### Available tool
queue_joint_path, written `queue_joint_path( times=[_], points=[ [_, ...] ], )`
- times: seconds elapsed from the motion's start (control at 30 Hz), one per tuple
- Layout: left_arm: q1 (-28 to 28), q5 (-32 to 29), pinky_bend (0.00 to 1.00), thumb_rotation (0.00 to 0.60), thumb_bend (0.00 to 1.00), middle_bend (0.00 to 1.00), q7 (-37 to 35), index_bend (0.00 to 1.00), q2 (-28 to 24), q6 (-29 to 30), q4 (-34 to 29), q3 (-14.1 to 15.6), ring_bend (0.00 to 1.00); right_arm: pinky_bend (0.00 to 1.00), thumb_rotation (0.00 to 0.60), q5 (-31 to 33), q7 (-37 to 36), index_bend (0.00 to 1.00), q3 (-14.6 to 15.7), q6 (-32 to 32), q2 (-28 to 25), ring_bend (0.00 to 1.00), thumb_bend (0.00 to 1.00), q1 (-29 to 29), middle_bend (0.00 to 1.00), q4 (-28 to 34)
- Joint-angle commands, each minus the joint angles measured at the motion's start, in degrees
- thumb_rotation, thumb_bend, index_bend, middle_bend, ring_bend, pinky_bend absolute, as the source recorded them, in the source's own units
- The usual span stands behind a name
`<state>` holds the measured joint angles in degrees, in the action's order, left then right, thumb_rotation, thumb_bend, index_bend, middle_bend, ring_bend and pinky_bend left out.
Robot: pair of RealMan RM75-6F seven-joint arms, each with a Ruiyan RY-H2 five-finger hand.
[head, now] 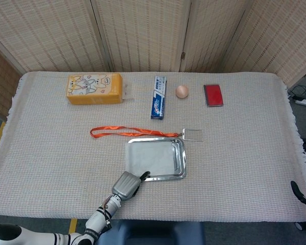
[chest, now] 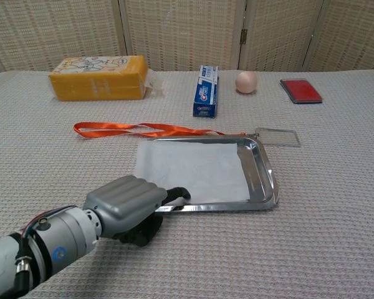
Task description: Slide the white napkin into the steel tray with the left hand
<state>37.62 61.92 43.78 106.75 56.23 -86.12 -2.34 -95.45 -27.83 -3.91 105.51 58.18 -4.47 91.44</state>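
Progress looks close to complete, operator. Your white napkin [chest: 193,171] lies flat over most of the steel tray [chest: 267,180], which sits a little toward the near edge of the tabletop [head: 234,163], about midway between its left and right edges. In the chest view the napkin's right margin stops short of the tray's right wall, leaving a narrow strip of bare steel showing there. Its left margin reaches the tray's left rim; whether it lies fully inside or overhangs slightly onto the cloth, you cannot tell from either view.

Your left hand [chest: 132,202] sits at the tray's near-left corner, fingers curled under the knuckles, with one dark fingertip [chest: 181,194] extended onto the near edge of the napkin just at the tray's rim. It presses on the sheet and does not grip it. The right hand shows only in the head view, at the far right edge.

What is left, by my reading, is small: perhaps one last short nudge toward the tray's right wall so the left margin settles fully inside, then lift the fingertip straight off without dragging the sheet back out. The orange lanyard [chest: 137,129] and its clear badge holder [chest: 277,137] lie just beyond the tray's far rim, out of the sliding path.
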Motion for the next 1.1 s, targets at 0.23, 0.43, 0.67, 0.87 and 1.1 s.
queue_joint_path(
  times=[0.23,0.43,0.67,0.87,1.1],
  points=[
    [0.7,-0.4,1.0,0.6,0.81,1.0,0.5,0.17,0.8,0.1,0.1,0.3,1.0,0.0,0.6,-0.3,-0.7,0.0,0.0,0.8,-0.3,0.0,0.38,-0.4,0.0,-0.1],
    [1.3,-0.6,1.0,0.6,0.81,1.0,0.3,0.17,1.7,-0.3,0.8,0.5,1.0,0.0,0.6,-0.3,-0.9,0.0,0.0,0.8,-0.3,0.0,0.38,-0.5,0.0,-0.1],
    [2.5,-1.7,1.0,0.6,0.81,1.0,0.3,0.17,2.9,-1.6,2.5,-0.1,1.0,0.0,0.6,-0.2,-1.1,0.0,-0.1,1.0,-0.4,0.0,0.38,-0.6,0.0,-0.1],
    [2.9,-1.6,1.0,0.6,0.81,1.0,0.1,0.17,3.5,-1.4,3.1,0.0,1.0,0.0,0.6,-0.1,-1.5,0.0,-0.2,1.0,-0.6,0.0,0.38,-0.7,0.0,-0.2],
    [3.1,-0.2,1.0,0.6,0.81,1.0,-0.7,0.15,4.2,-0.7,3.1,0.2,1.0,0.0,0.6,-0.3,-2.0,0.0,-0.1,1.1,-0.7,0.0,0.38,-0.8,0.0,-0.3]
  ],
)
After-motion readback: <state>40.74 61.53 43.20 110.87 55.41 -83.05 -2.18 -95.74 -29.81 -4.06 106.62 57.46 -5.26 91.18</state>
